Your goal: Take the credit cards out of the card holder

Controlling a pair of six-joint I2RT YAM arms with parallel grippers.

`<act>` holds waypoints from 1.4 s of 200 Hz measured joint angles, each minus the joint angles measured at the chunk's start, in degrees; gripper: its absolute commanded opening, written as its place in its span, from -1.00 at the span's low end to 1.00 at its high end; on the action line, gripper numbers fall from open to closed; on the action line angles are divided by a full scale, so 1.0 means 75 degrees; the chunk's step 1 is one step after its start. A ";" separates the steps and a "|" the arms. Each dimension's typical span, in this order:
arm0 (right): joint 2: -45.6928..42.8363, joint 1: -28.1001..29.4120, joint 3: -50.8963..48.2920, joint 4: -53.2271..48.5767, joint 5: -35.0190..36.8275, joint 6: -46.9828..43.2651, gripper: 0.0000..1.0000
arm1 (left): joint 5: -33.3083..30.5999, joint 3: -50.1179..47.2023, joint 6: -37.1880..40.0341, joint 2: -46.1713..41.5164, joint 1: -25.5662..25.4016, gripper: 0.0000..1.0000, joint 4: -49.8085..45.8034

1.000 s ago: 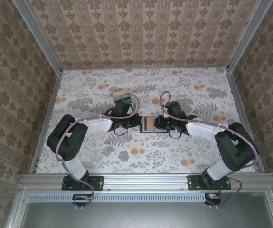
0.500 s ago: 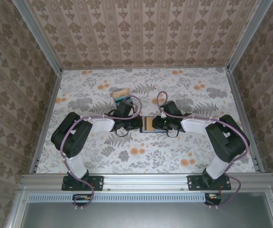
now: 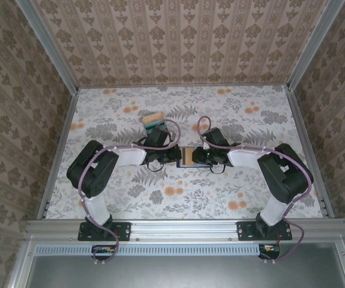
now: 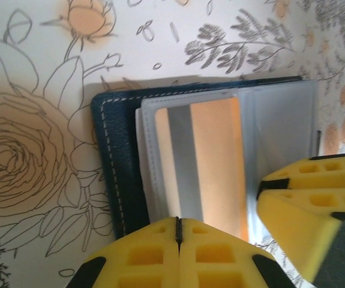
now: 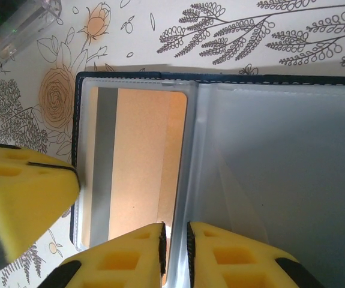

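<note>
Your left fingers (image 4: 142,258) closed flush, nothing between, at holder (image 4: 115,168) edge. Your right fingers (image 5: 130,258) nearly closed, pinching nothing, at card's edge.

Robot test cell, aluminium frame (image 3: 184,227), wallpapered walls (image 3: 184,42)

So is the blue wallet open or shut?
Open: the dark blue wallet lies spread flat, tan plastic card showing inside.
</note>
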 measured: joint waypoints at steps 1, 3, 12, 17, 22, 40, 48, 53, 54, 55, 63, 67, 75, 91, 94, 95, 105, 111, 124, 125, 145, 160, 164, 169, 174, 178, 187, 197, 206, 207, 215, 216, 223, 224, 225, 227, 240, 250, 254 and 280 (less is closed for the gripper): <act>0.0003 0.0000 0.0000 0.0000 -0.0003 0.0000 -0.59 | 0.0000 0.0000 0.0000 0.0009 0.0000 -1.00 0.0003; 0.0006 0.0000 0.0003 0.0000 -0.0003 0.0000 -0.59 | 0.0000 0.0000 0.0000 0.0026 0.0000 -1.00 0.0009; 0.0032 0.0000 0.0020 0.0003 -0.0009 0.0000 -0.59 | 0.0015 0.0000 -0.0003 0.0105 0.0000 -1.00 0.0023; 0.0047 0.0000 0.0026 0.0003 -0.0015 0.0000 -0.58 | 0.0052 0.0000 -0.0003 0.0125 0.0000 -1.00 0.0064; 0.0061 0.0000 0.0032 0.0006 -0.0026 0.0000 -0.58 | 0.0061 0.0000 -0.0003 0.0131 0.0000 -1.00 0.0099; 0.0117 0.0000 0.0050 0.0015 -0.0058 0.0000 -0.58 | 0.0061 0.0000 -0.0003 0.0134 0.0000 -1.00 0.0134; 0.0137 0.0000 0.0067 0.0020 -0.0067 0.0006 -0.58 | 0.0061 0.0000 -0.0006 0.0137 0.0000 -1.00 0.0146; 0.0154 -0.0003 0.0079 0.0026 -0.0085 0.0012 -0.58 | 0.0061 -0.0003 -0.0006 0.0146 0.0000 -1.00 0.0157; 0.0157 -0.0003 0.0082 0.0029 -0.0085 0.0012 -0.58 | 0.0061 -0.0003 -0.0006 0.0146 0.0000 -1.00 0.0160; 0.0163 -0.0003 0.0085 0.0032 -0.0087 0.0017 -0.58 | 0.0061 -0.0003 -0.0006 0.0146 0.0000 -1.00 0.0160; 0.0189 -0.0003 0.0099 0.0079 -0.0114 0.0026 -0.58 | 0.0064 -0.0003 -0.0006 0.0157 0.0000 -1.00 0.0181; 0.0204 -0.0003 0.0105 0.0102 -0.0125 0.0029 -0.59 | 0.0064 -0.0003 -0.0006 0.0160 0.0000 -1.00 0.0187; 0.0224 -0.0003 0.0111 0.0140 -0.0152 0.0035 -0.59 | 0.0064 -0.0003 -0.0006 0.0160 -0.0003 -1.00 0.0189; 0.0230 -0.0006 0.0111 0.0178 -0.0201 0.0079 -0.60 | 0.0064 -0.0003 -0.0006 0.0160 -0.0006 -1.00 0.0189; 0.0230 -0.0009 0.0111 0.0181 -0.0210 0.0085 -0.61 | 0.0061 -0.0003 -0.0006 0.0160 -0.0009 -1.00 0.0189; 0.0230 -0.0009 0.0111 0.0187 -0.0219 0.0087 -0.61 | 0.0061 -0.0003 -0.0006 0.0160 -0.0009 -1.00 0.0189; 0.0230 -0.0009 0.0111 0.0204 -0.0245 0.0134 -0.61 | 0.0061 -0.0003 -0.0006 0.0160 -0.0009 -1.00 0.0189; 0.0230 -0.0012 0.0111 0.0207 -0.0259 0.0146 -0.62 | 0.0061 -0.0003 -0.0006 0.0160 -0.0009 -1.00 0.0189; 0.0230 -0.0017 0.0111 0.0207 -0.0289 0.0175 -0.62 | 0.0061 -0.0003 -0.0006 0.0160 -0.0009 -1.00 0.0189; 0.0230 -0.0017 0.0111 0.0207 -0.0291 0.0175 -0.62 | 0.0061 -0.0003 -0.0006 0.0160 -0.0009 -1.00 0.0189; 0.0230 -0.0023 0.0111 0.0207 -0.0312 0.0198 -0.62 | 0.0061 -0.0003 -0.0006 0.0160 -0.0009 -1.00 0.0189; 0.0230 -0.0023 0.0111 0.0207 -0.0312 0.0198 -0.66 | 0.0061 -0.0003 -0.0006 0.0160 -0.0009 -1.00 0.0189; 0.0230 -0.0026 0.0111 0.0207 -0.0312 0.0198 -0.70 | 0.0061 -0.0003 -0.0006 0.0160 -0.0009 -1.00 0.0189; 0.0230 -0.0032 0.0111 0.0204 -0.0312 0.0201 -0.77 | 0.0061 -0.0003 -0.0006 0.0160 -0.0009 -1.00 0.0189; 0.0230 -0.0038 0.0111 0.0201 -0.0309 0.0207 -0.83 | 0.0061 -0.0003 -0.0006 0.0160 -0.0009 -1.00 0.0187; 0.0230 -0.0044 0.0111 0.0201 -0.0309 0.0187 -0.86 | 0.0058 -0.0003 -0.0006 0.0160 -0.0009 -1.00 0.0187; 0.0230 -0.0067 0.0111 0.0198 -0.0312 0.0230 -0.92 | 0.0061 -0.0003 -0.0006 0.0160 -0.0009 -1.00 0.0184; 0.0230 -0.0096 0.0111 0.0204 -0.0315 0.0236 -1.00 | 0.0061 -0.0003 -0.0006 0.0160 -0.0009 -1.00 0.0187; 0.0230 -0.0114 0.0111 0.0201 -0.0318 0.0242 -1.00 | 0.0061 -0.0003 -0.0006 0.0160 -0.0012 -1.00 0.0187; 0.0230 -0.0117 0.0111 0.0204 -0.0318 0.0245 -1.00 | 0.0064 -0.0003 -0.0006 0.0160 -0.0012 -1.00 0.0187; 0.0230 -0.0134 0.0111 0.0201 -0.0323 0.0254 -1.00 | 0.0061 -0.0003 -0.0006 0.0160 -0.0009 -1.00 0.0187; 0.0230 -0.0137 0.0111 0.0201 -0.0326 0.0254 -1.00 | 0.0064 -0.0003 -0.0006 0.0160 -0.0012 -1.00 0.0187; 0.0230 -0.0166 0.0108 0.0204 -0.0335 0.0254 -1.00 | 0.0061 -0.0003 -0.0006 0.0160 -0.0009 -1.00 0.0187; 0.0227 -0.0172 0.0108 0.0204 -0.0338 0.0254 -1.00 | 0.0064 -0.0003 -0.0006 0.0160 -0.0009 -1.00 0.0187; 0.0227 -0.0175 0.0108 0.0204 -0.0338 0.0254 -1.00 | 0.0061 -0.0003 -0.0006 0.0160 -0.0009 -1.00 0.0187; 0.0227 -0.0184 0.0105 0.0204 -0.0344 0.0254 -1.00 | 0.0064 -0.0003 -0.0006 0.0160 -0.0009 -1.00 0.0187; 0.0198 -0.0254 0.0055 0.0213 -0.0350 0.0254 -1.00 | 0.0061 -0.0003 -0.0006 0.0160 -0.0009 -1.00 0.0184; 0.0137 -0.0335 -0.0015 0.0201 -0.0367 0.0254 -1.00 | 0.0061 -0.0003 -0.0006 0.0160 -0.0009 -1.00 0.0181; 0.0102 -0.0376 -0.0047 0.0201 -0.0367 0.0251 -1.00 | 0.0061 -0.0003 -0.0006 0.0160 -0.0009 -1.00 0.0181; -0.0061 -0.0536 -0.0149 0.0198 -0.0367 0.0251 -1.00 | 0.0061 -0.0003 -0.0006 0.0160 -0.0009 -1.00 0.0181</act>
